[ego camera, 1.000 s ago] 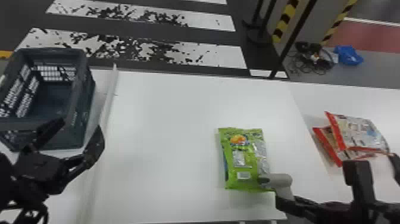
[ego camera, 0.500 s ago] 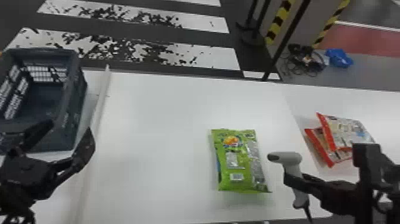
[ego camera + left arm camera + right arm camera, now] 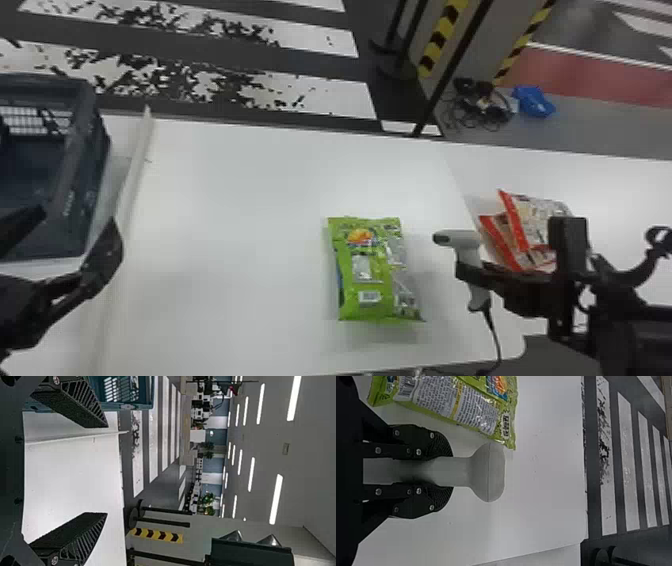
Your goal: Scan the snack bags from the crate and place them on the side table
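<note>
Snack bag (image 3: 367,280), green, lies flat toward the near right corner of the table (image 3: 225,225). My right gripper (image 3: 470,272) has its jaws closed around the scanner's (image 3: 457,239) handle; my left gripper (image 3: 79,222), jaws wide apart, is empty near the crate (image 3: 85,125). Red bags (image 3: 537,225) overlap on the side table (image 3: 610,185).

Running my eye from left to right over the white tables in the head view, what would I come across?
Dark blue-grey plastic crate → long raised white strip → green shiny snack bag → pale grey handheld scanner → overlapping red-and-white snack bags
</note>
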You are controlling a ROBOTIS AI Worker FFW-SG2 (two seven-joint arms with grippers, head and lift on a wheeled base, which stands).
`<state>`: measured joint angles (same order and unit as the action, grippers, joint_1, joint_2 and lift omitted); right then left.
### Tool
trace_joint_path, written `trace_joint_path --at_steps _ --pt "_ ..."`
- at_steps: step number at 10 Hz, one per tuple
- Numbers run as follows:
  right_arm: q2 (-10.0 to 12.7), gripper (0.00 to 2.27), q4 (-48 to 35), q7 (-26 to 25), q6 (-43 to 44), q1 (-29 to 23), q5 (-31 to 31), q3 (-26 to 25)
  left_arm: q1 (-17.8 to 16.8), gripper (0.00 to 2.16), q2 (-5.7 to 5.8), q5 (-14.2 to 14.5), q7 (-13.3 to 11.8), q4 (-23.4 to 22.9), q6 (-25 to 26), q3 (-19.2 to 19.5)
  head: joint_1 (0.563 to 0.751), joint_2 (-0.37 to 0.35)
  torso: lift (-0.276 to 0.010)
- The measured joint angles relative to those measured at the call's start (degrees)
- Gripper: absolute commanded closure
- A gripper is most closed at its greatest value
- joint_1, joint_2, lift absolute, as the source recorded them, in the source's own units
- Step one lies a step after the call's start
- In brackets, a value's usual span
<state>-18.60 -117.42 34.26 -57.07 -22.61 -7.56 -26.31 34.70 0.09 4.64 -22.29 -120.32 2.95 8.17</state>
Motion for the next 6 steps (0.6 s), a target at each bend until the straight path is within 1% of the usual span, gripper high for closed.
trace_joint_path --at_steps 2,6 --pt "-1.3 2.23 4.2 -0.4 2.2 2.0 0.7 1.1 -0.2 0.08 0.0 -0.1 0.0 -0.1 0.2 -0.4 0.695 -0.302 -0.094" --pt "-1.9 2.2 8.3 -1.0 5.9 3.0 2.5 4.0 -0.1 0.08 0.0 -0.1 -0.1 -0.4 0.4 -0.6 0.695 -0.302 -0.094"
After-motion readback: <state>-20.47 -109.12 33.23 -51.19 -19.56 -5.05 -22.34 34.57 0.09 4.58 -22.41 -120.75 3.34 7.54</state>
